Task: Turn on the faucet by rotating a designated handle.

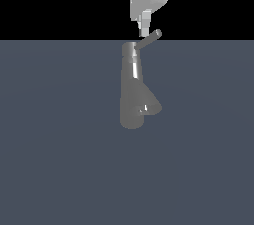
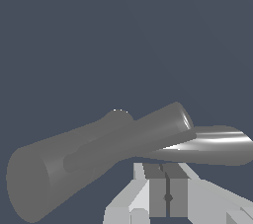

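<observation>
The grey, shiny metal faucet (image 1: 132, 90) is a tall cylindrical column standing on the flat, matt slate-blue surface (image 1: 54, 149), with a bright streak of reflected light running down its side. Low on the column a short, stubby spout (image 1: 150, 105) branches off at an angle toward the exterior view's right. From the top cap a thin, straight grey metal handle rod (image 1: 149, 39) juts out sideways and slightly upward, also toward the exterior view's right, far slimmer than the column.

In the wrist view the column (image 2: 74, 168) appears as a broad, smooth, dull-grey cylinder, the handle (image 2: 133, 139) crossing it as a narrower rod.

The white, smooth-shelled robot gripper (image 1: 144, 30) comes down from above, pointing nearly straight down, its pale fingertips (image 1: 145, 23) right at the handle just beside the top cap. In the wrist view the fingers (image 2: 158, 191) lie close against each other with only a thin dark seam between, so the jaws look together, just beside the handle rather than around it.
</observation>
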Action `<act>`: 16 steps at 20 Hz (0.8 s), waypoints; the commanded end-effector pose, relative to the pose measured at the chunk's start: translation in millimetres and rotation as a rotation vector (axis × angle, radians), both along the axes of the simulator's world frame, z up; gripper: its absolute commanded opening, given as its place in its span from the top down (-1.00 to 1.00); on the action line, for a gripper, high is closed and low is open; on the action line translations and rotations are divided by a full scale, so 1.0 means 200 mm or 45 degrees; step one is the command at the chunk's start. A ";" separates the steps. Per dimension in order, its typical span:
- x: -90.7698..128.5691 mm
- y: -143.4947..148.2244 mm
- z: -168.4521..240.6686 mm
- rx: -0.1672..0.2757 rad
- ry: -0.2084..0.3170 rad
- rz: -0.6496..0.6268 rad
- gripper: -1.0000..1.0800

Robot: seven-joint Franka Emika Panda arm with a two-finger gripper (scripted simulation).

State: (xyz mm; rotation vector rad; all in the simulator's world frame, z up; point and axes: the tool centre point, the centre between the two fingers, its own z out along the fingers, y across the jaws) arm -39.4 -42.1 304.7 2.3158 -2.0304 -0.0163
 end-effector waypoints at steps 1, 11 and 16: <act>0.02 -0.03 -0.01 0.000 0.002 -0.004 1.00; 0.13 -0.18 -0.07 -0.002 0.006 -0.021 1.00; 0.19 -0.25 -0.10 -0.004 0.008 -0.030 1.00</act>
